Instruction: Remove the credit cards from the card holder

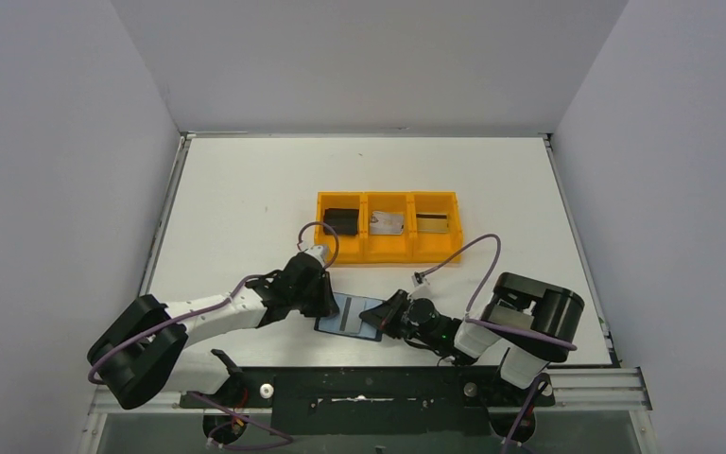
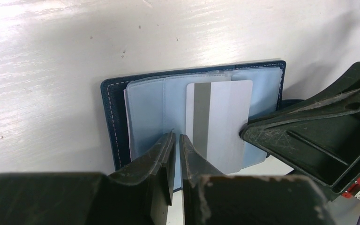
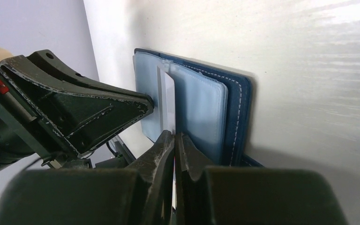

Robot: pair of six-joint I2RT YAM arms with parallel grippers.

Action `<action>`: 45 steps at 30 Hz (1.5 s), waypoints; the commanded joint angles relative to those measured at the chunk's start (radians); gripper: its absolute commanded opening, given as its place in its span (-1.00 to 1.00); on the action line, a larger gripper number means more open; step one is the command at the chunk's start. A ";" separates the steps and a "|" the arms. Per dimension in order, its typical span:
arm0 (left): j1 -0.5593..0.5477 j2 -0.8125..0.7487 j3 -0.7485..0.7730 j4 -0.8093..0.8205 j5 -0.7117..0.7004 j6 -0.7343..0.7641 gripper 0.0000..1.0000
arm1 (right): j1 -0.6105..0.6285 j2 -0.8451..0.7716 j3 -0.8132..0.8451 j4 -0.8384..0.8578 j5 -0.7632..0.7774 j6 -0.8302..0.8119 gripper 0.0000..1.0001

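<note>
Top external shows the orange plastic three-compartment tray point(image 1: 388, 255) out on the white surface point(image 1: 236, 199). From where I stand, two of the credit cards look already delivered: a flat silver-grey card point(image 1: 387, 223) in the tray's middle compartment and a gold-tan card with a dark stripe point(image 1: 432, 223) in its right one. In the left compartment sits something small and dark point(image 1: 340, 221); I can't tell what it is. The dark navy-blue folding card holder point(image 1: 348, 315) lies open on the near side of the tray, apart from it, between the two arms. One more card is not out yet: a pale card with a grey stripe point(image 2: 220, 122) lies against the holder's light blue pockets, and I can't tell how much of it is tucked in. The right pincer point(image 3: 174, 137) is closed on that card's edge. The left pincer point(image 2: 174, 137) stands narrow, tips pressed on the holder's pale inner leaf, seemingly pinning it down. I'd judge the job mostly done: what's left is to draw this card clear and probably carry it to the tray. Whether the pockets hide any more cards I can't see.
</note>
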 commanded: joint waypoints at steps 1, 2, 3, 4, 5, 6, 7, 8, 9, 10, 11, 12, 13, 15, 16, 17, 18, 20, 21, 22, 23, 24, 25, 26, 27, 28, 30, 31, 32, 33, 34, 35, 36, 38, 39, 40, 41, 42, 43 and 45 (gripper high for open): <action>0.003 -0.019 -0.018 -0.078 -0.030 0.030 -0.81 | 0.006 -0.006 -0.035 0.037 0.037 0.020 -1.00; 0.003 -0.022 -0.020 -0.078 -0.029 0.030 -0.81 | 0.007 -0.013 -0.041 0.038 0.042 0.022 -0.98; 0.003 -0.024 -0.021 -0.074 -0.027 0.031 -0.81 | 0.006 -0.019 -0.048 0.039 0.045 0.021 -0.91; 0.003 -0.025 -0.024 -0.071 -0.024 0.033 -0.80 | 0.006 -0.024 -0.050 0.038 0.048 0.018 -0.84; 0.003 -0.025 -0.025 -0.069 -0.021 0.033 -0.81 | 0.006 -0.027 -0.048 0.029 0.050 0.013 -0.77; 0.003 -0.023 -0.024 -0.069 -0.019 0.033 -0.81 | 0.006 -0.029 -0.041 0.003 0.054 0.010 -0.70; 0.003 -0.021 -0.020 -0.070 -0.018 0.034 -0.80 | 0.007 -0.030 -0.029 -0.034 0.056 0.009 -0.67; 0.003 -0.019 -0.017 -0.073 -0.018 0.035 -0.81 | 0.006 -0.028 -0.016 -0.060 0.057 0.006 -0.65; 0.003 -0.018 -0.016 -0.073 -0.014 0.035 -0.81 | 0.006 -0.024 -0.010 -0.068 0.057 0.002 -0.64; 0.003 -0.017 -0.014 -0.072 -0.012 0.036 -0.81 | 0.009 -0.019 -0.009 -0.060 0.057 0.000 -0.62; 0.003 -0.017 -0.013 -0.073 -0.011 0.038 -0.81 | 0.009 -0.015 -0.009 -0.046 0.056 -0.001 -0.59; 0.003 -0.017 -0.013 -0.072 -0.012 0.039 -0.81 | 0.009 -0.010 -0.007 -0.033 0.055 -0.003 -0.56; 0.003 -0.016 -0.012 -0.071 -0.012 0.038 -0.81 | 0.010 -0.007 -0.005 -0.029 0.053 -0.004 -0.53; 0.003 -0.016 -0.013 -0.070 -0.010 0.037 -0.81 | 0.010 0.000 0.004 -0.035 0.051 -0.005 -0.52; 0.003 -0.015 -0.013 -0.070 -0.008 0.037 -0.81 | 0.009 0.003 0.009 -0.039 0.049 -0.007 -0.55; 0.003 -0.014 -0.013 -0.070 -0.009 0.037 -0.81 | 0.009 0.005 0.011 -0.040 0.047 -0.009 -0.61; 0.003 -0.015 -0.014 -0.070 -0.010 0.037 -0.81 | 0.009 0.005 0.011 -0.040 0.047 -0.009 -0.65; 0.003 -0.017 -0.016 -0.072 -0.012 0.035 -0.81 | 0.009 -0.002 0.004 -0.040 0.051 -0.008 -0.80; 0.003 -0.019 -0.016 -0.074 -0.015 0.035 -0.81 | 0.009 -0.012 -0.003 -0.042 0.055 -0.006 -0.87; 0.002 -0.021 -0.016 -0.075 -0.017 0.035 -0.81 | 0.009 -0.026 -0.012 -0.045 0.061 -0.004 -0.92; 0.003 -0.026 -0.013 -0.084 -0.024 0.031 -0.81 | 0.010 -0.044 -0.022 -0.056 0.071 -0.003 -0.96; 0.002 -0.037 -0.011 -0.090 -0.032 0.028 -0.82 | 0.009 -0.070 -0.028 -0.086 0.079 -0.002 -0.99; 0.003 -0.053 -0.011 -0.097 -0.039 0.027 -0.82 | 0.009 -0.102 -0.029 -0.144 0.090 -0.002 -1.00; 0.003 -0.076 -0.013 -0.097 -0.043 0.026 -0.82 | 0.008 -0.136 -0.019 -0.216 0.104 -0.008 -1.00; 0.003 -0.108 -0.018 -0.095 -0.050 0.026 -0.82 | 0.009 -0.174 -0.006 -0.292 0.116 -0.020 -1.00; 0.003 -0.136 -0.022 -0.091 -0.051 0.026 -0.82 | 0.011 -0.208 0.007 -0.369 0.124 -0.033 -1.00; 0.004 -0.182 -0.023 -0.094 -0.057 0.025 -0.81 | 0.014 -0.286 0.028 -0.485 0.143 -0.064 -1.00; 0.005 -0.201 -0.020 -0.102 -0.061 0.026 -0.79 | 0.016 -0.327 0.033 -0.528 0.158 -0.076 -1.00; 0.005 -0.217 -0.016 -0.111 -0.068 0.027 -0.77 | 0.018 -0.369 0.036 -0.573 0.173 -0.087 -1.00; 0.005 -0.234 -0.011 -0.118 -0.070 0.028 -0.76 | 0.019 -0.411 0.039 -0.612 0.187 -0.101 -1.00; 0.005 -0.251 -0.008 -0.124 -0.072 0.030 -0.75 | 0.022 -0.453 0.042 -0.645 0.198 -0.112 -1.00; 0.005 -0.266 -0.006 -0.130 -0.075 0.030 -0.73 | 0.022 -0.488 0.043 -0.676 0.204 -0.121 -1.00; 0.005 -0.283 -0.002 -0.134 -0.077 0.031 -0.71 | 0.022 -0.524 0.042 -0.700 0.204 -0.130 -1.00; 0.006 -0.310 0.004 -0.147 -0.090 0.035 -0.67 | 0.020 -0.583 0.040 -0.733 0.204 -0.145 -1.00; 0.007 -0.323 0.009 -0.156 -0.098 0.038 -0.65 | 0.021 -0.610 0.042 -0.751 0.207 -0.149 -1.00; 0.008 -0.330 0.013 -0.165 -0.104 0.040 -0.63 | 0.020 -0.632 0.042 -0.772 0.206 -0.150 -1.00; 0.009 -0.338 0.016 -0.173 -0.108 0.042 -0.61 | 0.020 -0.657 0.042 -0.791 0.207 -0.150 -1.00; 0.010 -0.343 0.018 -0.179 -0.111 0.044 -0.59 | 0.019 -0.677 0.043 -0.808 0.207 -0.150 -1.00; 0.012 -0.345 0.022 -0.188 -0.113 0.046 -0.57 | 0.019 -0.695 0.045 -0.832 0.210 -0.152 -1.00; 0.014 -0.350 0.027 -0.206 -0.117 0.050 -0.55 | 0.018 -0.739 0.058 -0.889 0.221 -0.155 -1.00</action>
